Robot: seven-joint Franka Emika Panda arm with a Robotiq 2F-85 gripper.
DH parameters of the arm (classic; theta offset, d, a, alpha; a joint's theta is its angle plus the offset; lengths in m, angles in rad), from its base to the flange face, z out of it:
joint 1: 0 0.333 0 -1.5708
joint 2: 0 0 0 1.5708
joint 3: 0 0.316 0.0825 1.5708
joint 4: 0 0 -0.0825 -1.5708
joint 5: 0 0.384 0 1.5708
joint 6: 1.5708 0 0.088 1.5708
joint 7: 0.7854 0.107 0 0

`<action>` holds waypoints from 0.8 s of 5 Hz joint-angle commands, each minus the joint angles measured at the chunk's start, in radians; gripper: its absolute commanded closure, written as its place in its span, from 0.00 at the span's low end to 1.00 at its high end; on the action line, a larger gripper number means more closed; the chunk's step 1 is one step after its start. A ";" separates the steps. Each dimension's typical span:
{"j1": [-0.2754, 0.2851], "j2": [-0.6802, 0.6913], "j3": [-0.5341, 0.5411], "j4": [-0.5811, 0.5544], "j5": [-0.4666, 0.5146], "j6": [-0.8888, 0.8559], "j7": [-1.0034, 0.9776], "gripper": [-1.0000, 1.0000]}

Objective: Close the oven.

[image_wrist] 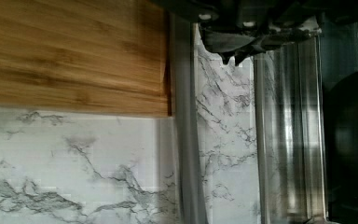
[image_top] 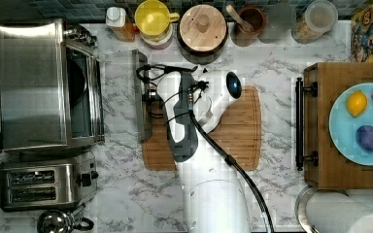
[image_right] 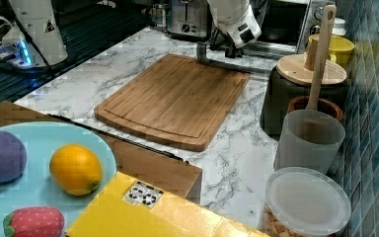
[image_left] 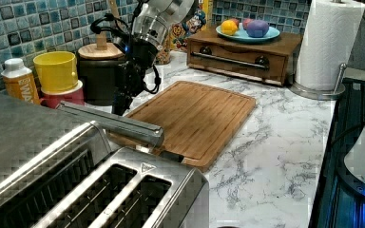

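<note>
The marble worktop [image_top: 281,53] spreads under everything, and the oven [image_top: 43,87] stands on it at the top view's left, on the far side of its own door from the claw [image_top: 151,94]. Its glass door [image_top: 119,92] lies dropped open and flat, with the long bar handle [image_top: 142,97] along its free edge right at the claw. In the left view the claw [image_left: 121,102] hangs at that bar [image_left: 114,122], close above or against it; whether they touch cannot be told, but the claw is almost closed. The wooden cutting board [image_top: 243,131] lies behind the claw, partly beneath the arm. The two-slot toaster [image_top: 46,184] sits beside the oven, off to one side of the claw. The yellow cup [image_top: 154,19] stands near the worktop's back edge, well apart from the claw.
</note>
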 commanded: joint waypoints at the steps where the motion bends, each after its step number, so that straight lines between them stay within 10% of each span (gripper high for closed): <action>1: 0.076 0.013 0.043 0.147 -0.082 -0.052 0.071 1.00; 4: 0.074 -0.067 0.112 0.121 -0.065 -0.074 0.079 1.00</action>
